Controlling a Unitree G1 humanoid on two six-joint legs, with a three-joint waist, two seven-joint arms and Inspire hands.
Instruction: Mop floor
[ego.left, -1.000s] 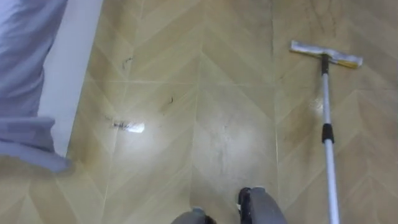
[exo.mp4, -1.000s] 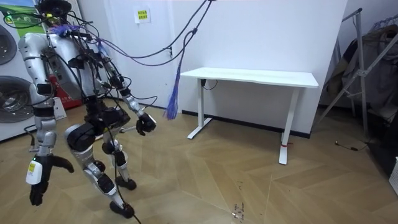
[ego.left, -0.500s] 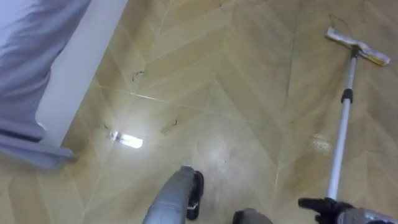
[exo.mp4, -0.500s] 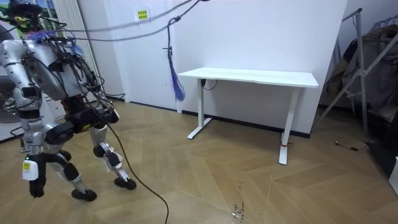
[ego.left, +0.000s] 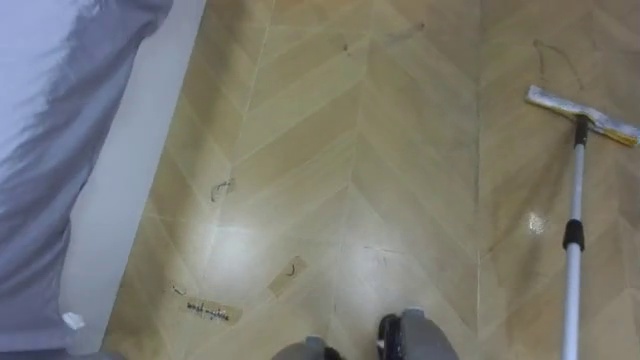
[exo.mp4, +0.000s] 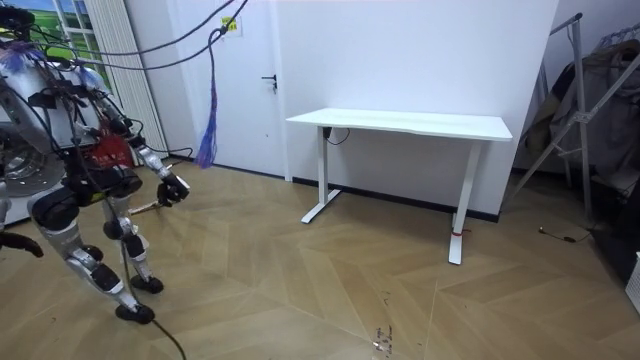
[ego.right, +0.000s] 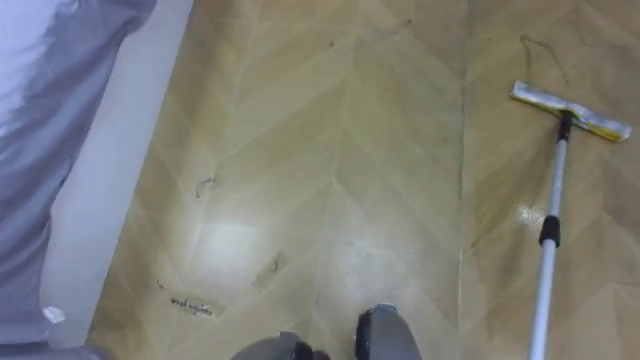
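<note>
A household room: herringbone wood floor (exo.mp4: 330, 280), a bare white table (exo.mp4: 400, 123) against a white wall (exo.mp4: 420, 50), a door (exo.mp4: 252, 100), a drying rack (exo.mp4: 581, 120) hung with clothes.

The robot has silver-grey shells, black joints and loose black torso cables.
</note>
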